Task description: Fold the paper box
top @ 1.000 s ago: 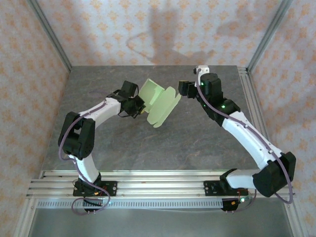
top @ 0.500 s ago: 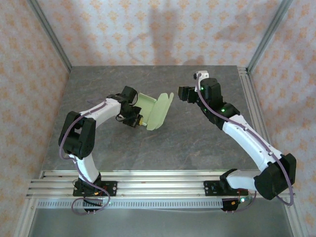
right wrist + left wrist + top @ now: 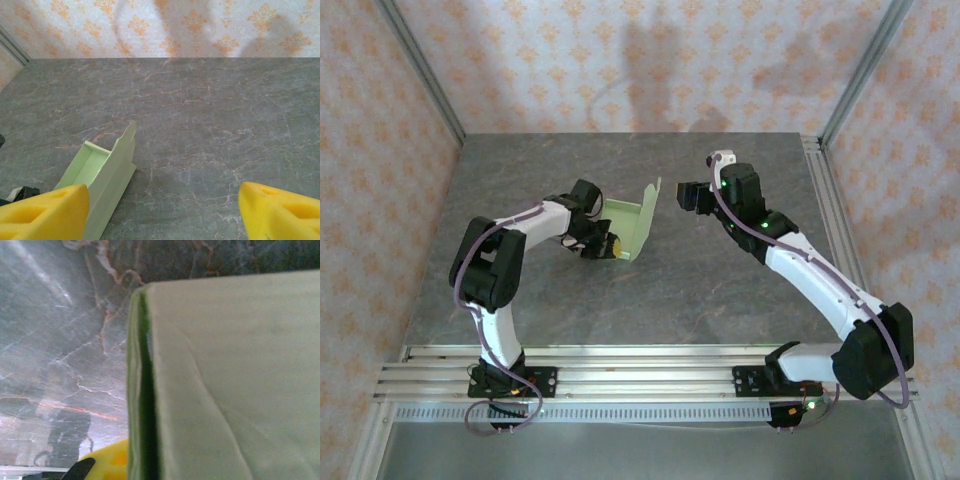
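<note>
**Condition.** The paper box [image 3: 632, 228] sat on the table [image 3: 720, 290] partly formed: a shallow tray with one tall panel standing upright on the side facing the right claw [image 3: 688, 196].

**Left claw.** The left claw [image 3: 594, 243] was against the tray's opposite end. In its wrist view the card lay hard up before it, with one yellow fingertip [image 3: 107, 462] beside a side wall. Whether it was clenched on that wall or slack could not be determined.

**Right claw.** It stood released and grasping nothing, with the box ahead of and below it, apart from its fingers (as far as the overhead view allowed).

**Risks.**
- If the left hold was loose, a push on the panel would probably slide the light box rather than fold it.
- An off-centre push could buckle the card away from its crease.
</note>
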